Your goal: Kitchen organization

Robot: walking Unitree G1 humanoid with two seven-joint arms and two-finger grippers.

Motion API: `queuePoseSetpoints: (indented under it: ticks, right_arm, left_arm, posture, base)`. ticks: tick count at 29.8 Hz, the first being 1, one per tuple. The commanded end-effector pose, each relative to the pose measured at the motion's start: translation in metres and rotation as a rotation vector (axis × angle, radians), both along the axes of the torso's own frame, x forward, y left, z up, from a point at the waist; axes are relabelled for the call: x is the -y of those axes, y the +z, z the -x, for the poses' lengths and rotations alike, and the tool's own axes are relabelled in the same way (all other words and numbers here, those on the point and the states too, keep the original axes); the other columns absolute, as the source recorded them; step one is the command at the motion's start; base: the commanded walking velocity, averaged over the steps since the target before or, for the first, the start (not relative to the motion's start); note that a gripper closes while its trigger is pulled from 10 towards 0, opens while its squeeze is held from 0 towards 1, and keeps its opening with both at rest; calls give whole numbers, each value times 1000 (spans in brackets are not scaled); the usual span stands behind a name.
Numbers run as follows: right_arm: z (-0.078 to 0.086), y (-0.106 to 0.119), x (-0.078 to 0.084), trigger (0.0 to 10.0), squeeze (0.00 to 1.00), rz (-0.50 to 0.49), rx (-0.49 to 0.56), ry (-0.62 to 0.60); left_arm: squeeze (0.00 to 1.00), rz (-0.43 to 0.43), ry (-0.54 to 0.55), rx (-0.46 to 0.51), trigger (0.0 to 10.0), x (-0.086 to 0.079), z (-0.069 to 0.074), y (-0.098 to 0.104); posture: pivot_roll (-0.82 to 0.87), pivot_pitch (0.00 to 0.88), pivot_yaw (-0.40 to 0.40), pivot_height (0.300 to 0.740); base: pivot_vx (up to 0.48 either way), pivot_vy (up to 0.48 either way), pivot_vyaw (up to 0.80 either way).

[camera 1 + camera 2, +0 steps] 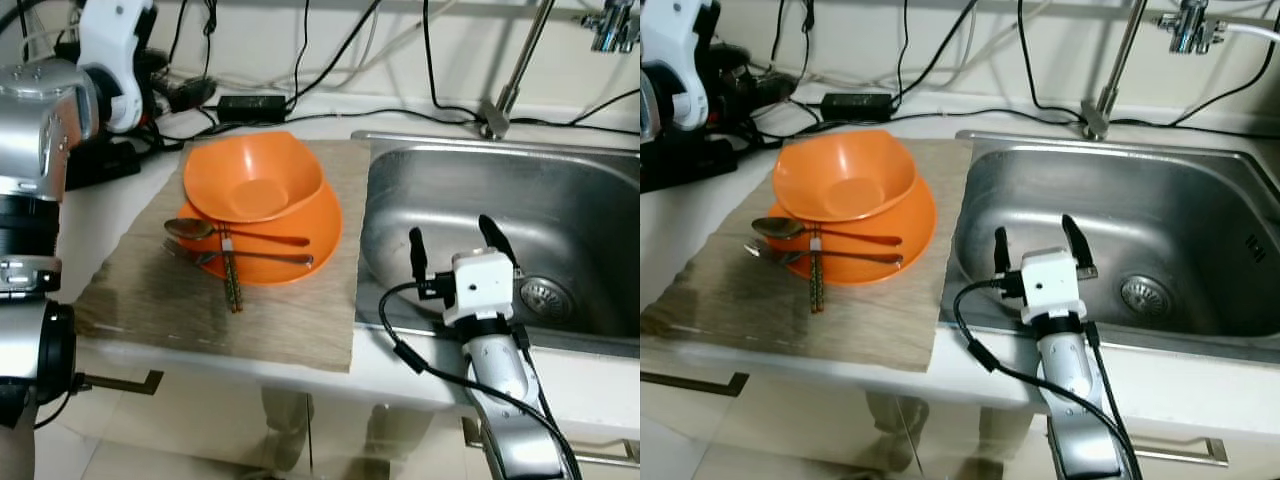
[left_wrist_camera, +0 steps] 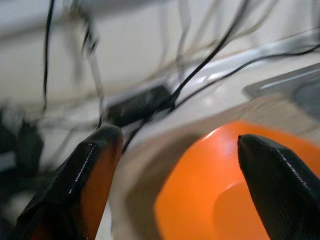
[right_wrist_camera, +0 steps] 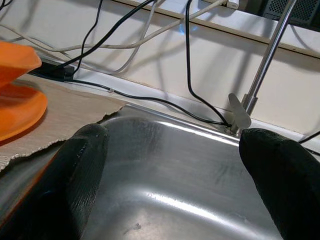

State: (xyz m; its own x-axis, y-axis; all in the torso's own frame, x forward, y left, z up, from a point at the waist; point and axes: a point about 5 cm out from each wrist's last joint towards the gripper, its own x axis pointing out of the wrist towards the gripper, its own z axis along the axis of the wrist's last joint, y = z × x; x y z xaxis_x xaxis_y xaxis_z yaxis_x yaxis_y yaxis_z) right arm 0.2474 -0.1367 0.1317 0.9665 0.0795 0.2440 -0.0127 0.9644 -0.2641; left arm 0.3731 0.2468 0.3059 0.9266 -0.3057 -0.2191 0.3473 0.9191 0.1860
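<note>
An orange bowl (image 1: 255, 178) sits on an orange plate (image 1: 318, 232) on a woven mat (image 1: 290, 320) left of the steel sink (image 1: 560, 210). A metal spoon, a metal fork and a pair of chopsticks (image 1: 231, 272) lie across the plate's front rim. My right gripper (image 1: 450, 230) is open and empty over the sink's front left edge, its fingers pointing into the basin. In the left wrist view my left gripper (image 2: 175, 145) is open with nothing between its fingers, near the back left of the orange bowl (image 2: 225, 190).
Black cables and a power adapter (image 1: 250, 103) lie along the counter's back by the wall. The faucet (image 1: 515, 70) rises behind the sink, whose drain (image 1: 545, 297) is at the front right. A white counter edge runs below the mat.
</note>
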Motion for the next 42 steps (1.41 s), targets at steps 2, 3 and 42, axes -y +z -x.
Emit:
queuePoseSetpoints:
  ticks: [2,3,42]
  right_arm:
    - [1,-13,0,10000,0,-8,-70,10]
    - [1,-13,0,10000,0,-8,-70,10]
    - [1,-10,5,10000,0,2,-75,22]
  left_arm:
    - [0,51,87,-27,10000,-20,-1,-8]
    - [0,51,87,-27,10000,-20,-1,-8]
    - [0,357,178,-191,10000,1,-27,-61]
  posture:
    - [37,0,26,740]
    - [37,0,26,740]
    - [-9,0,24,740]
  base:
    - [0,0,0]
    - [0,0,0]
    - [0,0,0]
